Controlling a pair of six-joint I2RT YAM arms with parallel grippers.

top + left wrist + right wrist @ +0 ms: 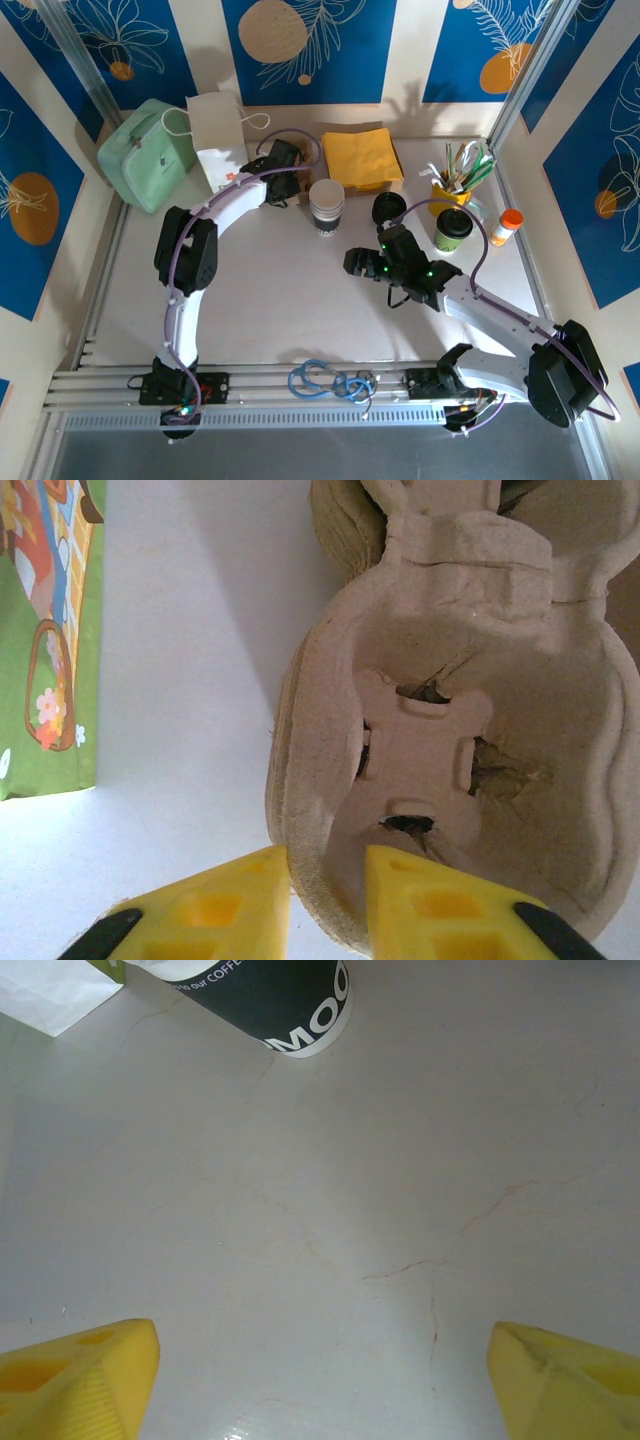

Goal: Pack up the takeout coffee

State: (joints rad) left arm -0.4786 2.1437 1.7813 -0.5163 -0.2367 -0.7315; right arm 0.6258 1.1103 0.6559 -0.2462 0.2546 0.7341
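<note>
The takeout coffee [452, 230], a light green cup with a black lid, stands upright at the right of the table beside the right arm. My right gripper [362, 262] hovers open over bare tabletop left of it; in its wrist view the gripper [320, 1360] has nothing between its wide-set fingers. My left gripper [288, 165] reaches to the back, next to the white paper bag [217, 135]. In the left wrist view that gripper [328, 865] is closing on the rim of a brown pulp cup carrier [450, 680], one finger outside the rim and one inside a cup well.
A stack of lidless cups [326, 207] stands mid-table, its base [290, 1010] ahead of my right gripper. A loose black lid [388, 208], yellow napkins [362, 157], a utensil holder [455, 180], an orange-capped bottle [508, 226] and a green bag [148, 152] line the back.
</note>
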